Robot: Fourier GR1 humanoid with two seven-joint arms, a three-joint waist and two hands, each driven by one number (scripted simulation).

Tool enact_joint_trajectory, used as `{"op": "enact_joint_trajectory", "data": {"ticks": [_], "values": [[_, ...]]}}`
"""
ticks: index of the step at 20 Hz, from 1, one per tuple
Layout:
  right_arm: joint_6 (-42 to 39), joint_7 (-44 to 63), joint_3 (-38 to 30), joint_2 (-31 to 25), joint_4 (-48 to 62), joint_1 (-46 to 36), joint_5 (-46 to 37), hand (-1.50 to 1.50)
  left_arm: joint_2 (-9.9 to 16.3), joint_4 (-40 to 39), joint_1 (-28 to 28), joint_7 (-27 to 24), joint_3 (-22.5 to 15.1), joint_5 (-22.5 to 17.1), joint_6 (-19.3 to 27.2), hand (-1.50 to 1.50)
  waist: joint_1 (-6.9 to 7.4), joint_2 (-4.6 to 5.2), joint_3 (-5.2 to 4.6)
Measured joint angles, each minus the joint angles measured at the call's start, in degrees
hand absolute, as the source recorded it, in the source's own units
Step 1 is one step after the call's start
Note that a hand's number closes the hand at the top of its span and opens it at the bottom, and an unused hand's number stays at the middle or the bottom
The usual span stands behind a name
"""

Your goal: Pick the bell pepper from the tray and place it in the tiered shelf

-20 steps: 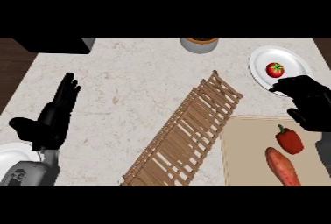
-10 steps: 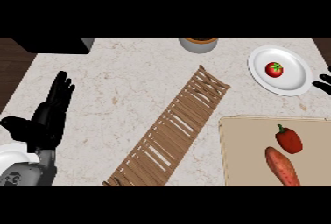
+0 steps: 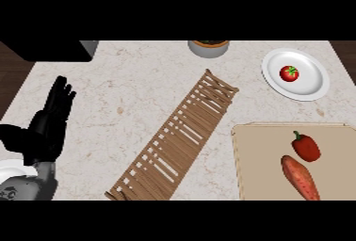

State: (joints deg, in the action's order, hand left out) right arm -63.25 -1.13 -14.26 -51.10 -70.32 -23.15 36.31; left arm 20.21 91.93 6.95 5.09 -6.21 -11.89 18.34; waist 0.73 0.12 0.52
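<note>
A red bell pepper (image 3: 305, 146) with a dark stem lies on the beige tray (image 3: 261, 164) at the lower right, just above an orange sweet potato (image 3: 300, 177). The wooden slatted tiered shelf (image 3: 181, 139) runs diagonally across the middle of the counter, left of the tray. My left hand (image 3: 46, 126) rests open at the left edge, fingers straight and pointing up, far from the pepper. My right hand does not show.
A white plate (image 3: 309, 84) holding a tomato (image 3: 289, 73) sits at the upper right. A grey pot (image 3: 208, 47) stands at the counter's far edge. A dark block (image 3: 49, 49) occupies the upper left corner.
My right hand, which hovered above the tray near the plate, has drawn off to the right and left the view. The pepper has not moved. The view has shifted slightly.
</note>
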Motion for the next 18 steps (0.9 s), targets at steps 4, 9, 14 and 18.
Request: {"op": "enact_joint_trajectory", "data": {"ticks": [4,9,14,18], "values": [[0.76,-1.47,-2.19,1.12,-8.77,1.51,-11.44,-1.5,0.02,0.51,-0.83,0.11,0.16,0.1,0.07,0.0,-0.24,0.06,-0.01],[3.14,-6.42,-2.56,4.74,-16.56,5.46,-26.32,-1.5,-0.98,1.16,-1.45,-0.17,-0.93,1.26,0.61,0.0,-0.12,0.25,-0.05],[9.42,-14.02,0.35,5.99,-21.96,9.87,-41.57,-1.5,-1.31,1.67,-2.19,-0.66,-0.86,1.6,0.53,0.0,0.05,0.32,-0.09],[18.92,-21.45,6.07,5.51,-22.01,13.87,-54.19,-1.5,-0.94,2.73,-2.21,0.12,-0.65,1.73,0.27,0.0,0.37,0.35,-0.15]]}}
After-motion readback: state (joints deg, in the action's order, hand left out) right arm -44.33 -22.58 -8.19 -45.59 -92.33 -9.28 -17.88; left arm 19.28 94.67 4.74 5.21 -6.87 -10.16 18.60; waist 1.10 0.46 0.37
